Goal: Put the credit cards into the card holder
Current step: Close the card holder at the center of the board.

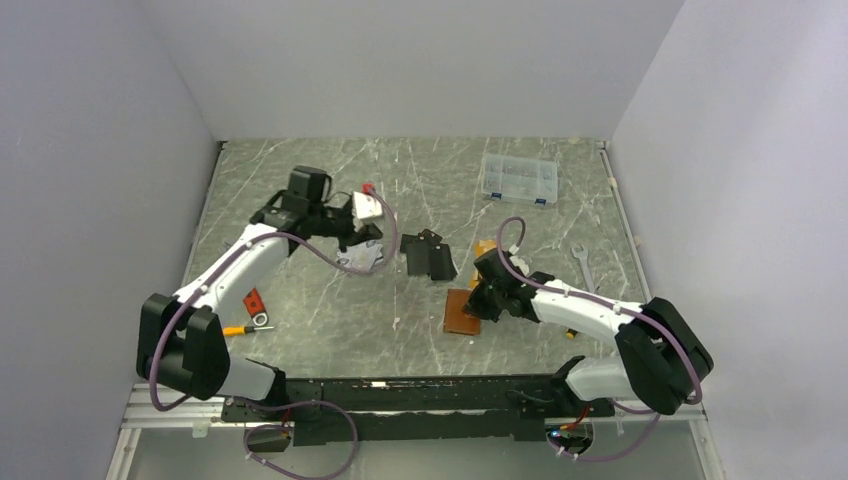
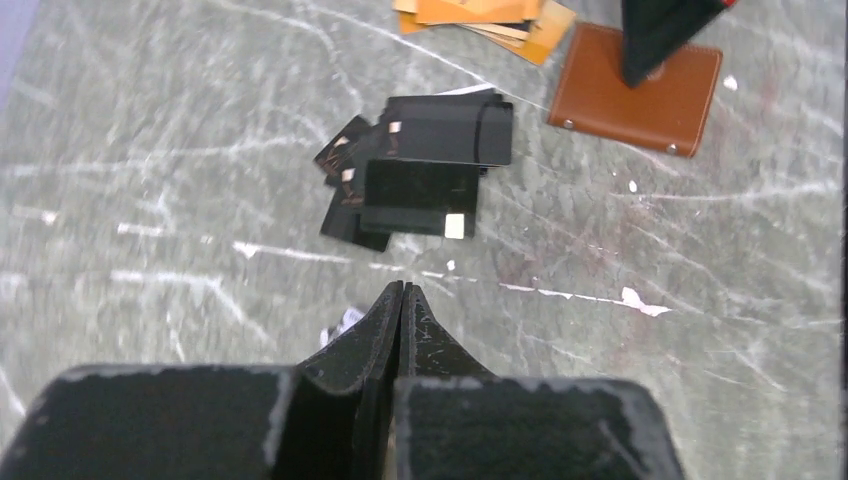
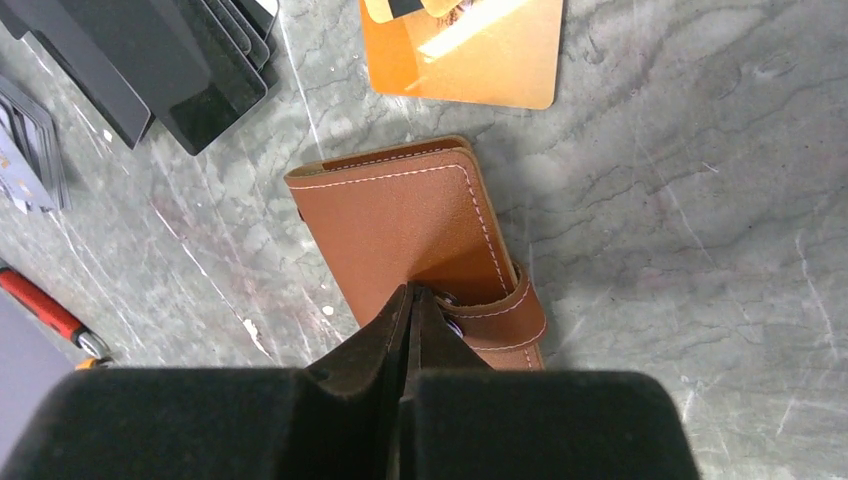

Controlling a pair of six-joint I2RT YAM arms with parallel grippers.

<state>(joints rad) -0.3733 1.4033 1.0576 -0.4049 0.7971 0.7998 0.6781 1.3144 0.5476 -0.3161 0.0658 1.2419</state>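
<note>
Right claw (image 3: 410, 290), clenched, rests its tip on the shut holder (image 3: 400, 220) beside the tab (image 3: 505, 310), likely pinning it; left claw (image 2: 402, 288), clenched empty, hovers, black cards (image 2: 430, 170) just ahead

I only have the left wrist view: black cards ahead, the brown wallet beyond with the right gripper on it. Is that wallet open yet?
Observer: No. The right wrist view shows the card holder closed, its snap tab wrapped over the edge.
Operator: Is the right gripper holding that tab?
Observer: No, the right gripper is shut, tips together beside the tab, gripping nothing.
Operator: Where's the silver pile?
Observer: From above, the silver-grey cards lie right beside the left gripper.
</note>
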